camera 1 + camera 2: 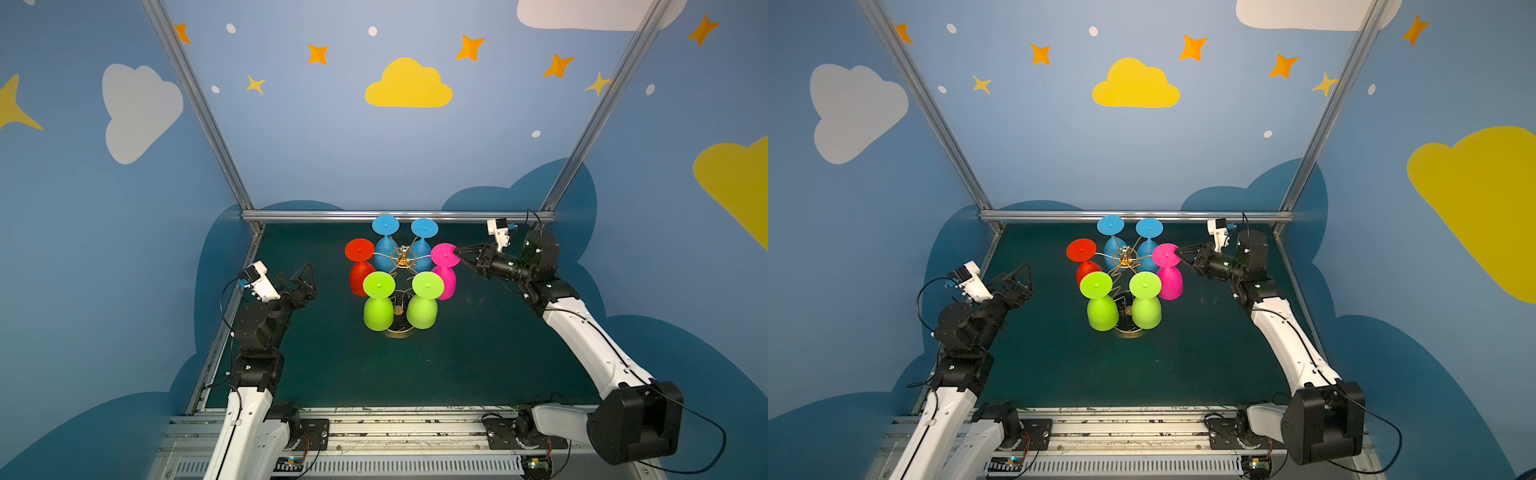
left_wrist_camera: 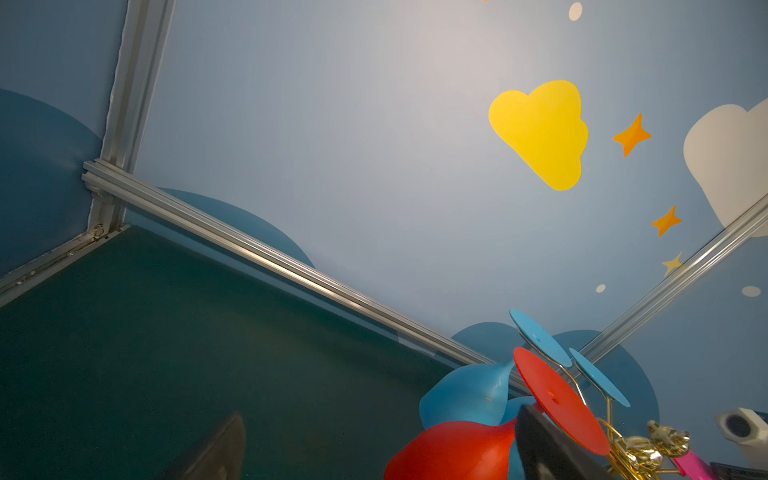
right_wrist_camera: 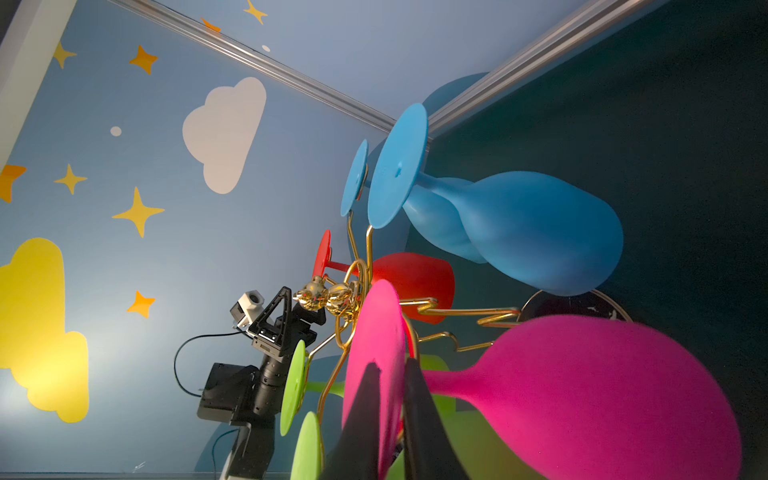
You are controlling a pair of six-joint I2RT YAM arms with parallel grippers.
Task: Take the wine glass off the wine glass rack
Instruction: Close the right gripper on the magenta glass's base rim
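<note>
Centre-right: right gripper [image 1: 458,252] reaching inward, fingers pinching pink wine glass [image 1: 446,283] foot. Mid-left: left gripper [image 1: 296,282] tilted up, fingers apart.

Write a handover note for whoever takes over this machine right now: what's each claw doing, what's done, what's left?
Left gripper: open, apart from the wine glass rack.
Right gripper: shut on the foot of the pink wine glass, which hangs upside down on the rack.
Done: the grip.
Left: slide the glass off its wire arm; nothing is off yet.
</note>
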